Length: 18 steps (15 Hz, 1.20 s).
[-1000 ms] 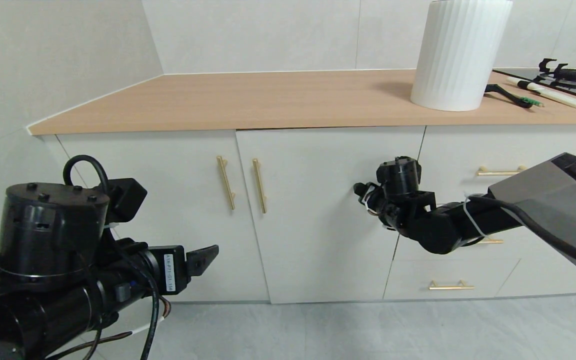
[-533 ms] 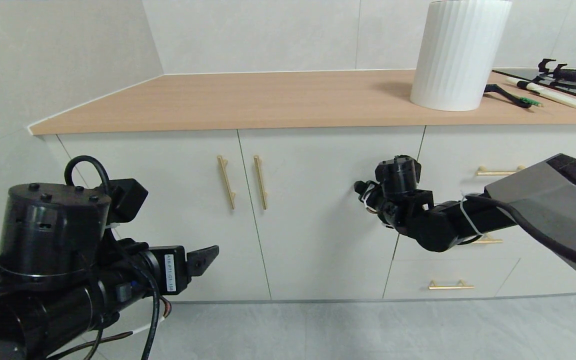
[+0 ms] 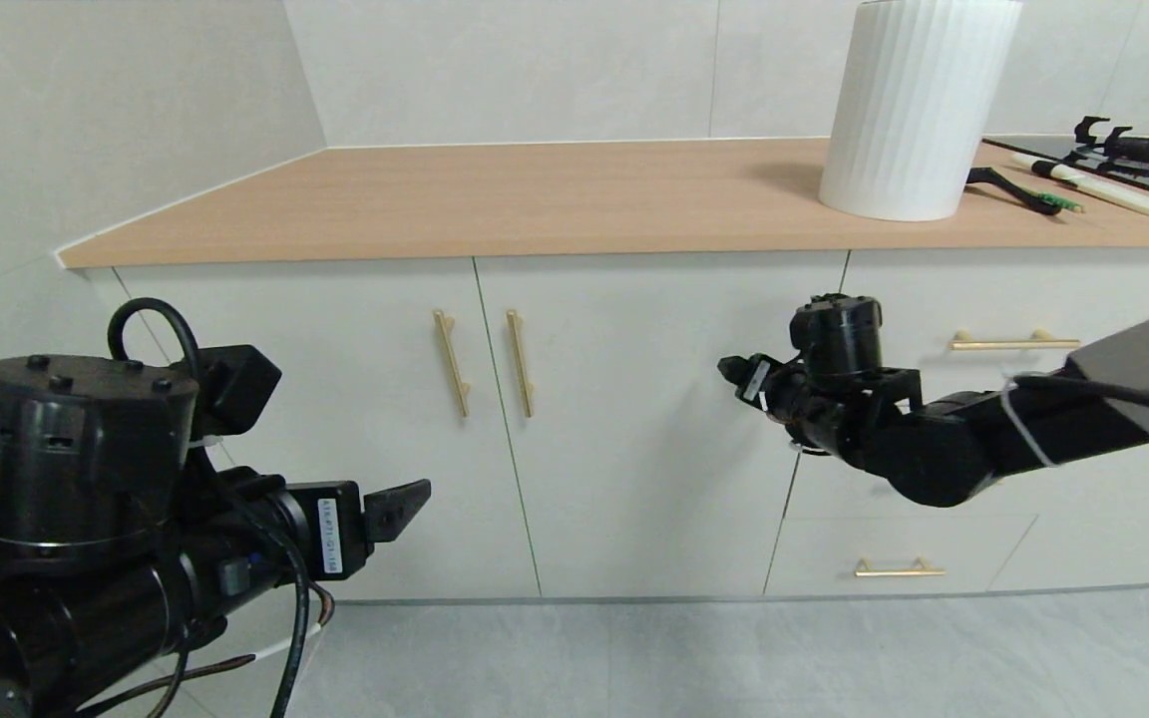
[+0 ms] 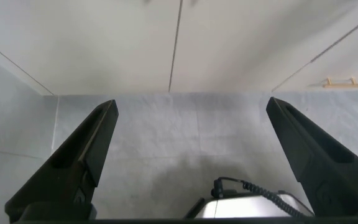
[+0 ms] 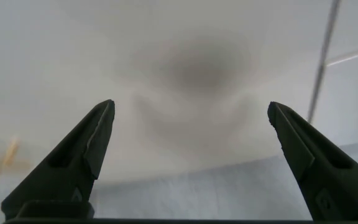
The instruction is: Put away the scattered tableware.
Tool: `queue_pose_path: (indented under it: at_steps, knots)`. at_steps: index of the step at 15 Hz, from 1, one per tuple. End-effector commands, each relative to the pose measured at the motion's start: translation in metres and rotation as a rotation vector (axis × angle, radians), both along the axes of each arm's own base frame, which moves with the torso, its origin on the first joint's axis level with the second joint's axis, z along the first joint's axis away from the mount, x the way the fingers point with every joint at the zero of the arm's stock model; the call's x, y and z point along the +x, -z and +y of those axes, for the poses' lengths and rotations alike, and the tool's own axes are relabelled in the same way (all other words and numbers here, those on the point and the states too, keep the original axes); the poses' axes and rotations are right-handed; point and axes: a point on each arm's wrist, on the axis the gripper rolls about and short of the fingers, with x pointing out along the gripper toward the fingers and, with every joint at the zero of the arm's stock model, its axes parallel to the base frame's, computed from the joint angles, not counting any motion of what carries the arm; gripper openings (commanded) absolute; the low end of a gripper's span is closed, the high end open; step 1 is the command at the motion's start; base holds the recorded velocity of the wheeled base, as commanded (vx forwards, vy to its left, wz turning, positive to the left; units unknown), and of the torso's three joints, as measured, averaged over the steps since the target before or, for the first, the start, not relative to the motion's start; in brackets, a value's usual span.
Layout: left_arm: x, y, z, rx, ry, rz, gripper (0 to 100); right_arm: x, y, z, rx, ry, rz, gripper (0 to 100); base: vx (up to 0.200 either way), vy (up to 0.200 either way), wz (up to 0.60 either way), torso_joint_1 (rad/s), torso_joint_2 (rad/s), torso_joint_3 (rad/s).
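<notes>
Tableware: a black-handled utensil (image 3: 1021, 190) and a white utensil (image 3: 1103, 190) lie on the countertop (image 3: 495, 199), upper right, just beside the ribbed white container (image 3: 914, 110), likely their holder.
Right gripper (image 3: 740, 371): centre right, fingers spread, empty; it faces a cabinet door (image 3: 634, 429) below counter level, so is not yet placed to pick.
Left gripper (image 3: 397, 504): lower left, fingers apart, empty, apparently held in reserve.

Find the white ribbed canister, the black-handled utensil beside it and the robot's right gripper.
white ribbed canister (image 3: 909, 110), head view, middle of its ribbed wall.
black-handled utensil (image 3: 1018, 190), head view, middle of its handle.
right gripper (image 5: 190, 104), right wrist view, midway between its open fingertips.
</notes>
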Motion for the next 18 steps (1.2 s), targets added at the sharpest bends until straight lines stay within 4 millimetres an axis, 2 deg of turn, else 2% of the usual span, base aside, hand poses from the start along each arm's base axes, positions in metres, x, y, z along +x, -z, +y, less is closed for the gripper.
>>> queue_pose_path:
  at_steps: [1, 3, 5, 7, 8, 9, 11, 14, 15, 16, 18]
  knots:
    - [-0.012, -0.013, 0.008, -0.003, 0.011, -0.06, 100, -0.074, -0.052, -0.028, -0.078, -0.13, -0.082, 100, 0.0, 0.0, 0.0, 0.0, 0.0, 0.0]
    - [-0.028, -0.026, 0.02, 0.0, 0.02, -0.132, 100, -0.123, -0.07, -0.049, -0.133, -0.191, -0.144, 100, 0.0, 0.0, 0.0, 0.0, 0.0, 0.0]
    - [-0.045, -0.024, 0.031, 0.001, 0.018, -0.154, 100, -0.155, -0.078, -0.065, -0.15, -0.198, -0.182, 100, 0.0, 0.0, 0.0, 0.0, 0.0, 0.0]
    - [-0.081, -0.024, 0.058, 0.018, -0.009, -0.246, 100, -0.214, -0.069, -0.101, -0.177, -0.188, -0.215, 100, 0.0, 0.0, 0.0, 0.0, 0.0, 0.0]
    - [-0.086, -0.024, 0.062, 0.027, -0.014, -0.261, 100, -0.223, -0.067, -0.106, -0.177, -0.186, -0.225, 100, 0.0, 0.0, 0.0, 0.0, 0.0, 0.0]
    - [-0.113, -0.025, 0.08, 0.057, -0.041, -0.327, 100, -0.265, -0.05, -0.132, -0.222, -0.156, -0.259, 100, 0.0, 0.0, 0.0, 0.0, 0.0, 0.0]
    - [-0.15, -0.029, 0.099, 0.101, -0.076, -0.429, 100, -0.315, -0.03, -0.164, -0.347, -0.113, -0.382, 100, 0.0, 0.0, 0.0, 0.0, 0.0, 0.0]
    - [-0.194, -0.014, 0.117, 0.188, -0.107, -0.5, 100, -0.357, -0.014, -0.191, -0.475, 0.088, -0.396, 100, 0.0, 0.0, 0.0, 0.0, 0.0, 0.0]
    - [-0.201, -0.011, 0.119, 0.198, -0.127, -0.502, 100, -0.365, -0.01, -0.193, -0.489, 0.094, -0.403, 100, 0.0, 0.0, 0.0, 0.0, 0.0, 0.0]
    - [-0.216, 0.0, 0.123, 0.209, -0.159, -0.499, 100, -0.383, 0.002, -0.199, -0.505, 0.116, -0.408, 100, 0.0, 0.0, 0.0, 0.0, 0.0, 0.0]
    - [-0.233, 0.015, 0.124, 0.222, -0.219, -0.489, 100, -0.396, 0.01, -0.2, -0.521, 0.208, -0.411, 100, 0.0, 0.0, 0.0, 0.0, 0.0, 0.0]
